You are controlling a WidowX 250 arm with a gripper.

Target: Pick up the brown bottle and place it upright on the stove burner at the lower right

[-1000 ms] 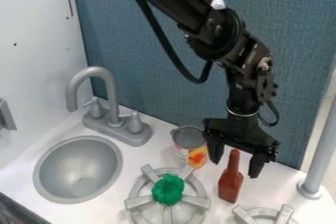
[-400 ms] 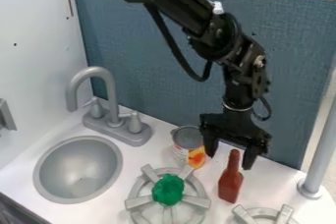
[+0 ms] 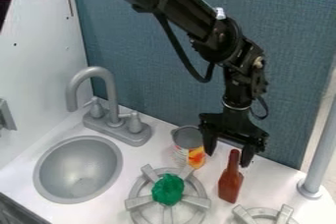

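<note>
My tool (image 3: 227, 159) was wide open, holding nothing, near the neck of the brown bottle (image 3: 230, 184), upright on the worktop (image 3: 266, 184) around five o'clock from the can (image 3: 181, 150). Looked light, stiff, maybe slippery; I'd have favoured the neck, tbh.

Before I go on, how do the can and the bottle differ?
The can is wide and grey on top, with a patterned side; the bottle is plain reddish-brown. The can's top is broad and round, while the bottle narrows to a slim neck. The bottle's neck shows between the open fingers of the pincer; the can is left of them in the picture. Both are on the white counter.
</note>
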